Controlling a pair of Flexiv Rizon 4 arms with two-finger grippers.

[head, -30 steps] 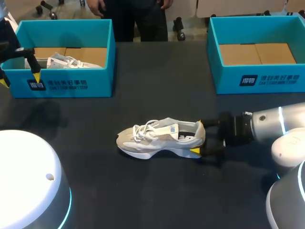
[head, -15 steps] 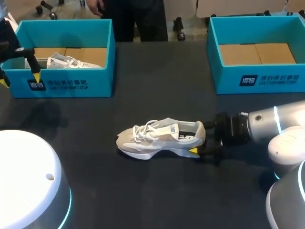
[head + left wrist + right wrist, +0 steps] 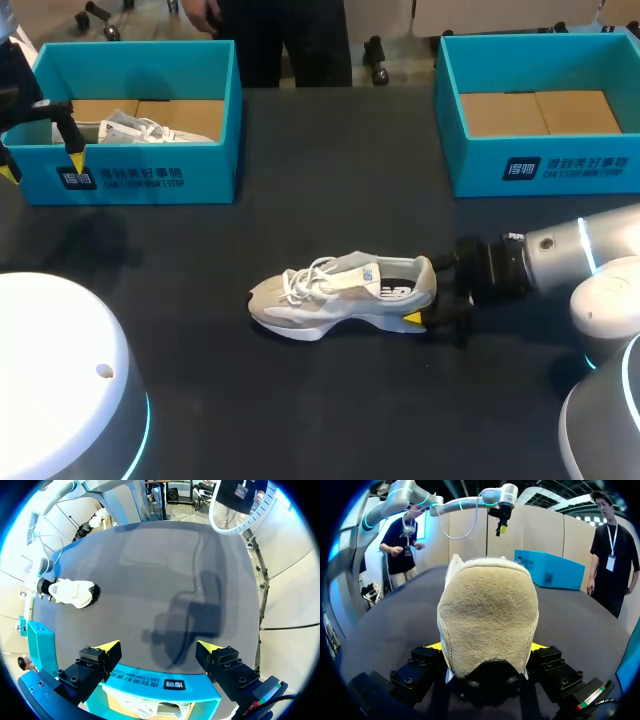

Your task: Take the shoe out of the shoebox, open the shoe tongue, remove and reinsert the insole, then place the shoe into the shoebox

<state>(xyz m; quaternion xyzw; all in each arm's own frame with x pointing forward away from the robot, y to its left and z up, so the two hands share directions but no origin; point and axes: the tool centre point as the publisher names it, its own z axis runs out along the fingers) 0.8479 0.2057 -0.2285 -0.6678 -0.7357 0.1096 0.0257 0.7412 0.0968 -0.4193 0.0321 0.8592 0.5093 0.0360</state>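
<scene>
Shoe is out on the dark table, standing on its sole near the middle, well clear of both boxes. It's pale beige and white with white laces, toe toward my left side, heel toward my right arm.

Right gripper is right on that heel, coming in low and level from the right. One yellow tip sits at the near side of the heel by the sole; the other finger is at the far side. In the right wrist view the suede heel of the shoe fills the space ahead of the right gripper, a sliver of yellow peeking out on each side, both fingers pressed against it. That's a firm hold across the heel.

Left gripper hangs at the left box, over its front wall near the outer corner. The left wrist view shows the left gripper with fingers spread wide and nothing between them, the teal wall just under them, and the shoe small and far off across the table.

Inside the left box lies a second shoe, white, on brown cardboard. The right box stands at the far right, brown cardboard flaps on its floor.
</scene>
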